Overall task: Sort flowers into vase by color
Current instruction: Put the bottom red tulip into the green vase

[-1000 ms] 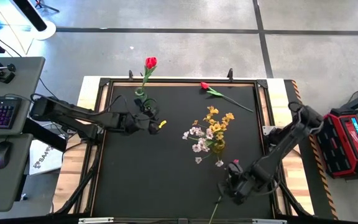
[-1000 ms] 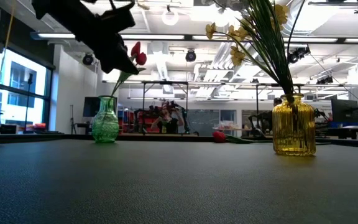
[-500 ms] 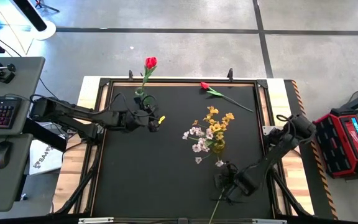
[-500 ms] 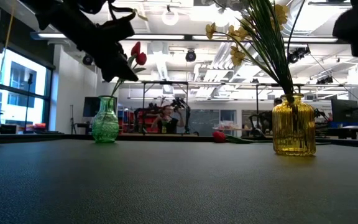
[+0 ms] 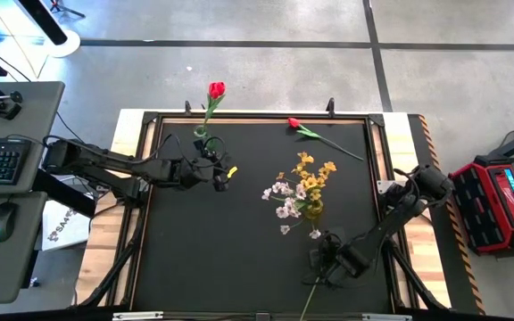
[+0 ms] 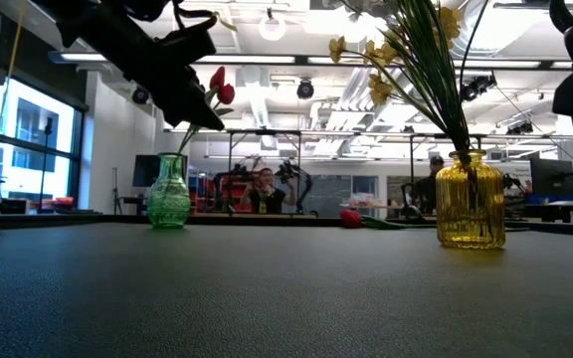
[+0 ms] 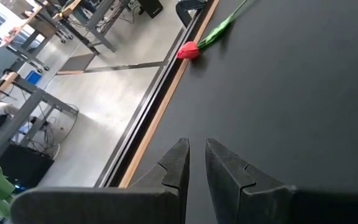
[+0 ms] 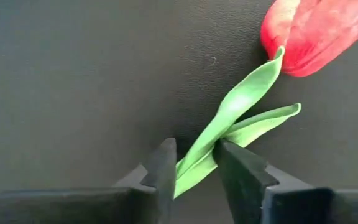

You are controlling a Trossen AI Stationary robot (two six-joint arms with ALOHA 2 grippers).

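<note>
Red tulip point(image 8: 312, 34) near front edge, open mat point(image 5: 239, 250) beside

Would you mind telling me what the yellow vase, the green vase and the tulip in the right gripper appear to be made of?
Yellow vase: probably ribbed glass, translucent and glossy.
Green vase: likely glass too, see-through with bright glints.
Tulip between the right gripper fingers: seemingly fabric or soft plastic, with a matte, stiff flat leaf.

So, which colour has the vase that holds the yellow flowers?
The vase is yellow, see-through glass with ribs; the low view shows it best.
</note>
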